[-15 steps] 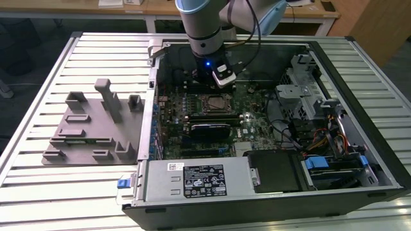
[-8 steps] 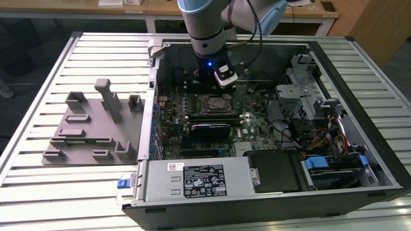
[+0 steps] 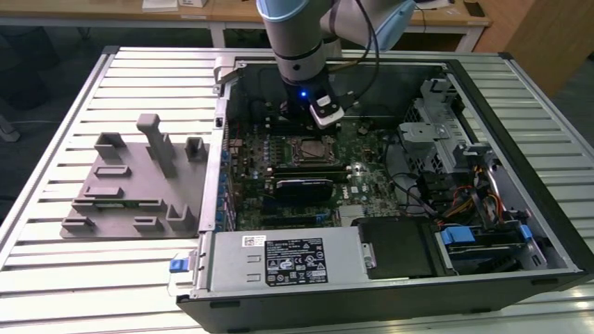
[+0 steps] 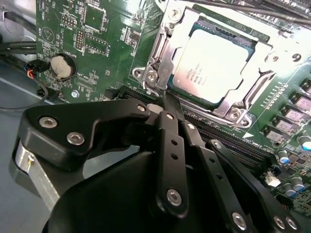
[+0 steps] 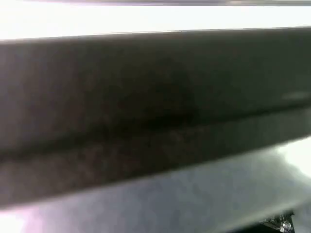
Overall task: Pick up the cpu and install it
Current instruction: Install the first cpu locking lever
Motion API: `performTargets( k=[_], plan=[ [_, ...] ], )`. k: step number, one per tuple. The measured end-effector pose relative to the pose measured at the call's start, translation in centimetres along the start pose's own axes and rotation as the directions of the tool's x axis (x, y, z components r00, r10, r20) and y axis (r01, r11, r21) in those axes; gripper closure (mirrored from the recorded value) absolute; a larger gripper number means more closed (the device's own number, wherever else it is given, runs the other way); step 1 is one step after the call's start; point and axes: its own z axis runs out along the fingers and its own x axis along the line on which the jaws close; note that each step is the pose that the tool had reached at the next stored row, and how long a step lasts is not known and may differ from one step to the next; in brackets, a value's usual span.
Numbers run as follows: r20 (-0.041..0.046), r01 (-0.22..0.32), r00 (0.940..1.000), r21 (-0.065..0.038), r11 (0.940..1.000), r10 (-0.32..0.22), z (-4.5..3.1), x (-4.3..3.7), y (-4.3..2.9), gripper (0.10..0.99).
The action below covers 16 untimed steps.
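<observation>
Closest in the second wrist view, the gripper (image 4: 163, 104) fills the lower half of the frame, its black fingers (image 4: 167, 145) drawn together to a closed tip with nothing between them. That tip sits right at the socket's metal retention lever (image 4: 154, 77), apparently touching it. Just beyond, upper right of the frame, the cpu (image 4: 216, 63) already lies seated in the socket (image 4: 170, 29). So placing looks done and latching is in hand; securing it calls for a careful press on that lever. Furthest out, the exterior view shows the arm (image 3: 297, 49) reaching down into the open computer case (image 3: 519, 209).
</observation>
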Motion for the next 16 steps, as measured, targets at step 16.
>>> performTargets(
  k=[16],
  plan=[
    [-0.0059,-0.009,0.9999,-0.032,0.9994,0.009,-1.11,-0.28,0.09,0.98]
  ],
)
